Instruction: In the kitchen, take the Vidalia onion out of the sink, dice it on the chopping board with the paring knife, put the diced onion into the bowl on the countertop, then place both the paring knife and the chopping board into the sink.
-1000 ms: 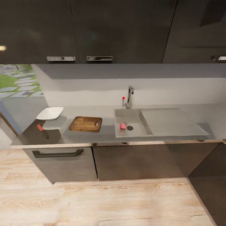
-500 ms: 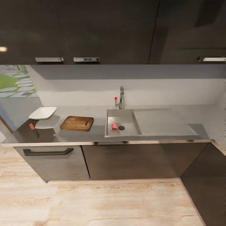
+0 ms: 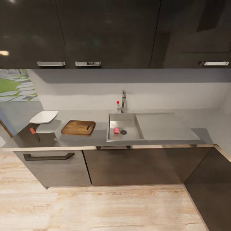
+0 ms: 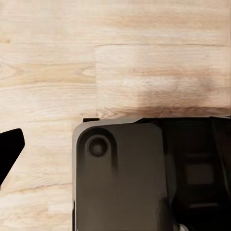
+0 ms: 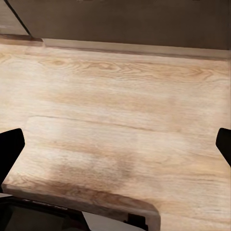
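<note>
Right gripper point(image 5: 115, 144) spread wide over bare wood floor point(image 5: 120, 86), holding nothing, left gripper's opening impossible to tell, one dark fingertip point(image 4: 9, 147) above floor, pink onion point(image 3: 116, 130) in sink point(image 3: 110, 120) beside drain, board point(image 3: 78, 127), bowl point(image 3: 44, 116) and knife point(image 3: 33, 132) on countertop point(image 3: 166, 126).

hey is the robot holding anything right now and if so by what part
Nothing is held. The right end effector is open over bare wooden floor. The Vidalia onion lies in the sink; the paring knife lies on the countertop.
</note>
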You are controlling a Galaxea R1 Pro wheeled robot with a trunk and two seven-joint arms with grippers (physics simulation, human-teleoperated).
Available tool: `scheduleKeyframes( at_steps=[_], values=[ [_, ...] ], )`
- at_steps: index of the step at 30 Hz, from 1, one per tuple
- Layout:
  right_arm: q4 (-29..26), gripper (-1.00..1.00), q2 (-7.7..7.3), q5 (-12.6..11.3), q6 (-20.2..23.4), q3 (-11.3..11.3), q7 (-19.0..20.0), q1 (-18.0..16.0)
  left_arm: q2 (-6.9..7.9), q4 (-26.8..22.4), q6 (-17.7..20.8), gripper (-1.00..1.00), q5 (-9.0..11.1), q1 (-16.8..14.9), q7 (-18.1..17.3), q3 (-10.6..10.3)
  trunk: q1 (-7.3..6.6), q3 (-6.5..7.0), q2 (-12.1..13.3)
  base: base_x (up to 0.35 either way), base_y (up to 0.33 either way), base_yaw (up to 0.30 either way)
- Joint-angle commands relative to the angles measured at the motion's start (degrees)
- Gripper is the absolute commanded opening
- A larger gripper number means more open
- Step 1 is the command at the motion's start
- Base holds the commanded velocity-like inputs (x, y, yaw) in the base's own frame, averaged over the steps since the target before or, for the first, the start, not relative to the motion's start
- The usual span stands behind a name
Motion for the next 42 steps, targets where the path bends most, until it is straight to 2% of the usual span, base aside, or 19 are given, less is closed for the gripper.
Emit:
scheduleKeyframes(
  at_steps=[1, 5, 16, 27, 31, 35, 36, 37, 39, 42],
  values=[
    [-0.10, 1.00, 0.06, 0.59, -0.15, -0.44, 0.37, 0.00, -0.02, -0.07, -0.42, 1.00, 0.41, 0.02, -0.54, 0.17, 0.04, -0.08, -0.10, 0.000, -0.085, 0.000],
    [-0.12, 1.00, 0.06, 0.59, -0.20, -0.44, 0.37, 0.00, -0.02, 0.00, -1.94, 1.00, 0.41, 0.02, -0.56, 0.17, 0.04, -0.06, -0.10, 0.000, -0.235, 0.067],
    [-0.07, 1.00, 0.06, 0.67, -0.25, -0.36, 0.46, 0.00, -0.02, 0.02, -2.20, 1.00, 0.43, 0.02, -0.53, 0.17, 0.04, -0.06, -0.10, 0.000, -0.300, 0.057],
    [-0.03, 1.00, 0.06, 0.77, -0.29, -0.35, 0.42, 0.00, 0.06, 0.34, -2.15, 1.00, 0.42, 0.02, -0.52, 0.23, 0.04, -0.06, -0.10, 0.000, -0.026, 0.000],
    [0.02, 1.00, 0.06, 0.77, -0.29, -0.35, 0.38, 0.00, 0.01, 0.17, -1.70, 1.00, 0.41, -2.18, -0.44, 0.26, 0.04, -0.06, -0.10, 0.000, 0.000, 0.000],
    [0.02, 1.00, 0.06, 0.86, -0.29, -0.34, 0.32, 0.00, -0.01, 0.23, 2.79, 1.00, 0.37, -7.06, -0.19, 0.26, 0.04, -0.06, -0.10, 0.000, 0.000, 0.000],
    [0.02, 1.00, 0.06, 0.89, -0.29, -0.34, 0.31, 0.00, -0.03, 0.00, 5.19, 1.00, 0.32, -8.45, 0.07, 0.26, 0.04, -0.06, -0.10, 0.000, 0.000, 0.000],
    [0.02, 1.00, 0.03, 0.92, -0.29, -0.37, 0.30, 0.00, -0.11, -1.05, 9.92, 1.00, 0.27, -11.53, 1.34, 0.19, 0.04, -0.06, -0.10, 0.000, 0.000, 0.000],
    [0.03, 1.00, 0.05, 0.93, -0.29, -0.36, 0.29, 0.00, -0.40, -3.24, 14.13, 1.00, 0.18, -14.17, 3.15, 0.00, 0.04, -0.06, -0.10, 0.000, 0.000, 0.000],
    [0.03, 1.00, 0.00, 0.94, -0.29, -0.41, 0.29, 0.00, -1.76, -7.90, 19.10, 1.00, 0.01, -16.51, 4.37, -0.15, 0.04, -0.06, -0.10, 0.000, 0.000, 0.000]
  ],
)
